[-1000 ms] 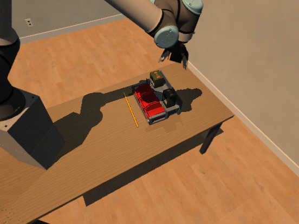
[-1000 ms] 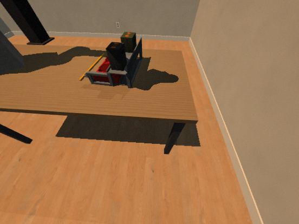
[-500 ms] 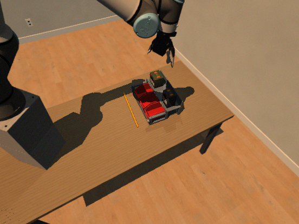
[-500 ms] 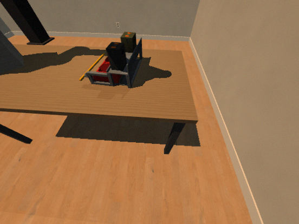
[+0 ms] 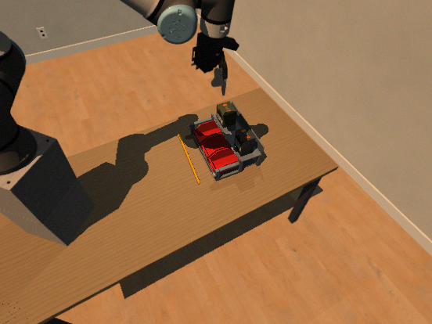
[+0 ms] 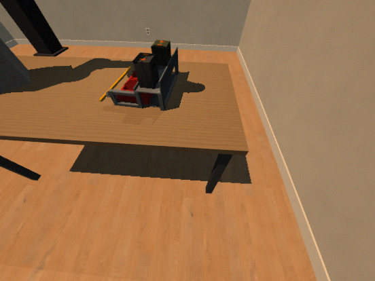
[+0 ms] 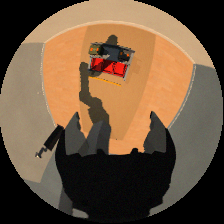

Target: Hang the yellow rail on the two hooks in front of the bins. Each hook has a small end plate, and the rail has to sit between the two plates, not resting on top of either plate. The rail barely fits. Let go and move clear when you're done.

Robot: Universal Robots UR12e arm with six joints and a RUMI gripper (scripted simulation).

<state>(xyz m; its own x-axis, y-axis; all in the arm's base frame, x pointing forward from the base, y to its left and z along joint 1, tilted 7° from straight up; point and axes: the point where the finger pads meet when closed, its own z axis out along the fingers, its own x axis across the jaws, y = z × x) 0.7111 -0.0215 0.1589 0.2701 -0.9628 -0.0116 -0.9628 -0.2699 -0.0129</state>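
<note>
Top view: the hand [image 5: 219, 80] hangs high in the upper middle of the frame, jaws spread wide with nothing between them. Down at centre, the yellow rail [image 5: 189, 159] lies flat on the surface [image 5: 137, 219], just left of the red bins [image 5: 216, 148], not touching the rack.

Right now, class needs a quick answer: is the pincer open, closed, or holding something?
Pincer: open, holding nothing; the yellow rail lies on the table.
</note>
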